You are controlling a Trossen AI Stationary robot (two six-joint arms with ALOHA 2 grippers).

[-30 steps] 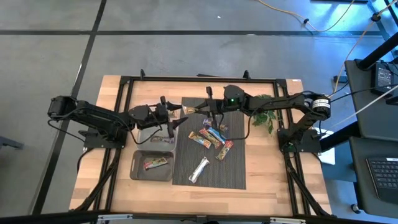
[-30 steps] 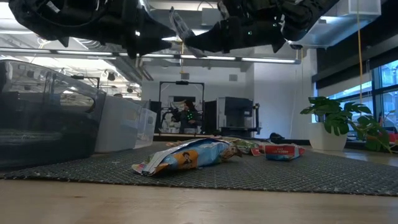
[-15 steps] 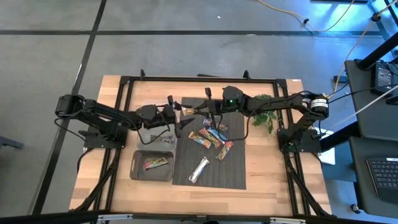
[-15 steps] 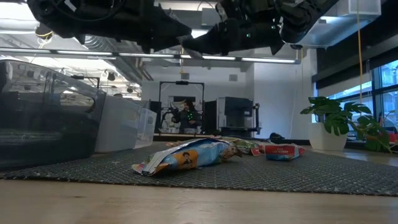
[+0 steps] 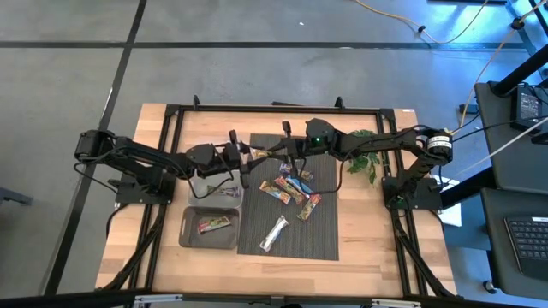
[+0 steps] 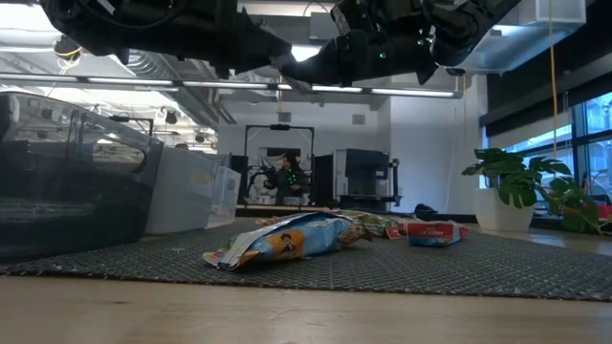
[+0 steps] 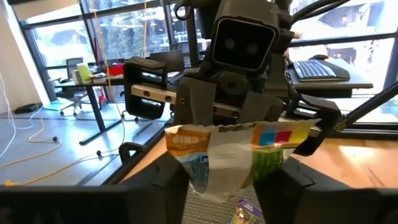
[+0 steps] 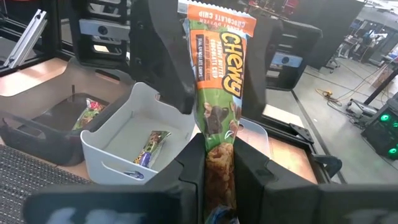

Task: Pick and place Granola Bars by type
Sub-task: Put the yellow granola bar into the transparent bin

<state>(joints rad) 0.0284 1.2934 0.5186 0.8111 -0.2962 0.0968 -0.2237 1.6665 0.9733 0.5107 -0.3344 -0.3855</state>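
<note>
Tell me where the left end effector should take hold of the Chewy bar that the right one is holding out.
Grip the free end of the Chewy bar, the end away from the right end effector, which is clamped on the other end. Come straight in from the left arm's side. The bar sticks out towards it, and the open left end effector straddles that end.

This is a robot lab or workshop. The wooden table (image 5: 368,257) with a black metal frame (image 5: 274,109) stands on a bare grey floor (image 5: 257,51), with loose yellow cables (image 5: 402,19) lying on it. Behind it the big room has desks (image 7: 118,78), an office chair (image 7: 73,68), a keyboard (image 7: 317,70), large windows (image 6: 583,139), a leafy plant in a pot (image 6: 521,191) and another robot rig (image 6: 279,167)
</note>
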